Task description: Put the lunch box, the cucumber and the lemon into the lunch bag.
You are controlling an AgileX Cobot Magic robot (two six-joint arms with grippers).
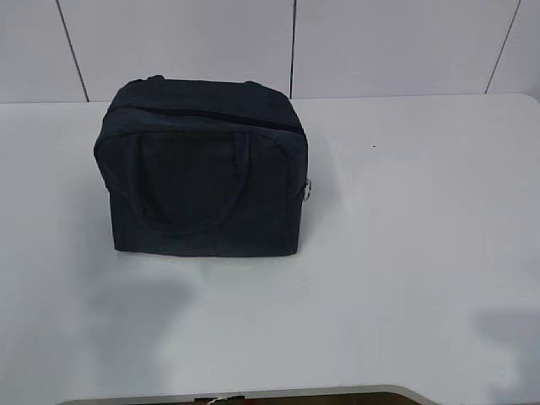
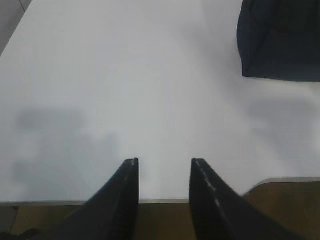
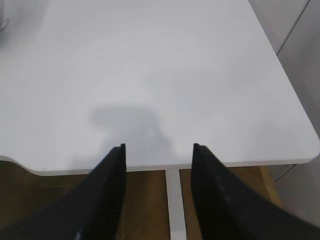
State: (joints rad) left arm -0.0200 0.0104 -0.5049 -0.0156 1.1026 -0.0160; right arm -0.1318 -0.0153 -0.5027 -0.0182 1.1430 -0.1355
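Note:
The dark navy lunch bag [image 1: 202,169] stands upright on the white table [image 1: 405,236], left of centre, its top zipper closed and a metal ring pull [image 1: 309,190] at its right end. Its corner also shows in the left wrist view [image 2: 280,40]. The lunch box, the cucumber and the lemon are out of view. My left gripper [image 2: 164,161] is open and empty over the table's front edge, well short of the bag. My right gripper [image 3: 159,146] is open and empty over the front right edge. Neither gripper shows in the exterior view.
The table's front edge has a curved cut-out [image 1: 253,396] in the middle. A white wall [image 1: 295,42] stands behind the table. A brown floor [image 3: 150,200] and a white table leg [image 3: 175,200] show below the right gripper.

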